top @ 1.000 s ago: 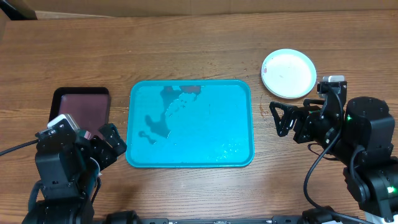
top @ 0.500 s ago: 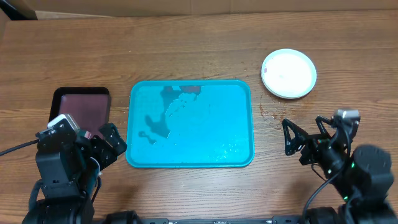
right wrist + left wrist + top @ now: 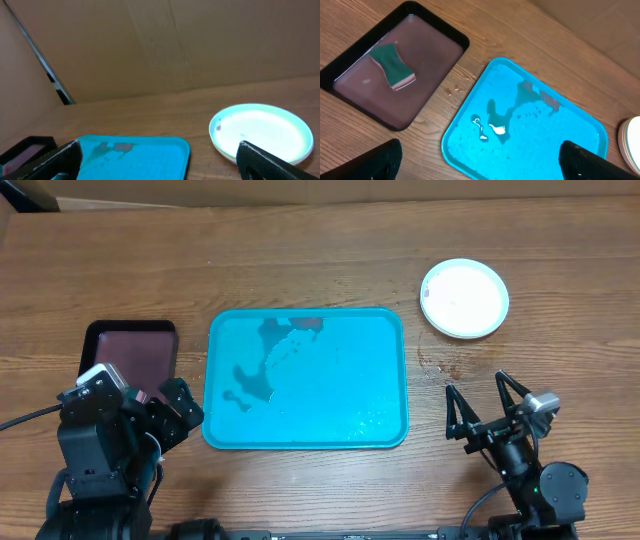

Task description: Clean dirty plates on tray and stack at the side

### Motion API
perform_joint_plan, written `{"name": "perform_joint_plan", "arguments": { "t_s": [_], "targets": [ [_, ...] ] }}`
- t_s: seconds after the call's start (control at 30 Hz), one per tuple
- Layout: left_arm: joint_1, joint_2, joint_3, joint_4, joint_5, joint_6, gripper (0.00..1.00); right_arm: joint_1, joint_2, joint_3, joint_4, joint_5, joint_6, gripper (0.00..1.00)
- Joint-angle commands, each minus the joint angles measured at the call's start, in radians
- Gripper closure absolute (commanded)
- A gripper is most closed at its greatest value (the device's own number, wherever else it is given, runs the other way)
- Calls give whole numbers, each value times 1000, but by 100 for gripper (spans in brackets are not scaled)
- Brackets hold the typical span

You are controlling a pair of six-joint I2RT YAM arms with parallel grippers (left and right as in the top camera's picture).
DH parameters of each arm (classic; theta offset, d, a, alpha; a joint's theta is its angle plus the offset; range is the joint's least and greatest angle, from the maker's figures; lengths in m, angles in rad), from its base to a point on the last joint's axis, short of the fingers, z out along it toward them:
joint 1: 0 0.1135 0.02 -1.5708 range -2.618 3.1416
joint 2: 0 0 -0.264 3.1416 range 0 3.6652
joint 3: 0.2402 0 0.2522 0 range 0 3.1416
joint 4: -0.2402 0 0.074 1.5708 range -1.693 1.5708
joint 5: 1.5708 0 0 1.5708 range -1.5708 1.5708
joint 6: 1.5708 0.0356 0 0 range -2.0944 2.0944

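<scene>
Tray [image 3: 330,395], wet, mid-counter [image 3: 300,250]; plates [image 3: 464,298] stacked apart, far right; left end effector [image 3: 188,418] and right end effector [image 3: 474,388] released, empty.

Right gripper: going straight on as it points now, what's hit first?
Probably the brown cardboard wall. The open right gripper looks aimed nearly level, above the rectangular turquoise plastic tray and round white plate; depth unclear.

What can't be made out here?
- Overhead: the plates show as one washed-out disc, so the number in the stack is unreadable.
- Left wrist: plates cut off by the right edge.
- Overhead: small tray has its near corner hidden by the left arm.
</scene>
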Motion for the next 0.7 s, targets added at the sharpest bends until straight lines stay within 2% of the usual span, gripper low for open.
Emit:
{"name": "perform_joint_plan", "arguments": {
  "t_s": [0.0,0.17,0.33,0.53,0.67],
  "targets": [
    [-4,1,-3,1,-15,-6,0,-5,-47,-64,51,23,0,0],
    [-4,2,-3,1,-15,-6,0,-26,-102,-141,153,44,0,0],
    [-4,1,-3,1,-15,-7,0,-56,-102,-139,147,77,3,0],
    [-4,1,-3,1,-15,-7,0,-68,-102,-139,6,184,3,0],
    [-4,2,-3,1,-15,-7,0,-68,-102,-139,-3,213,-34,0]
  ]
}}
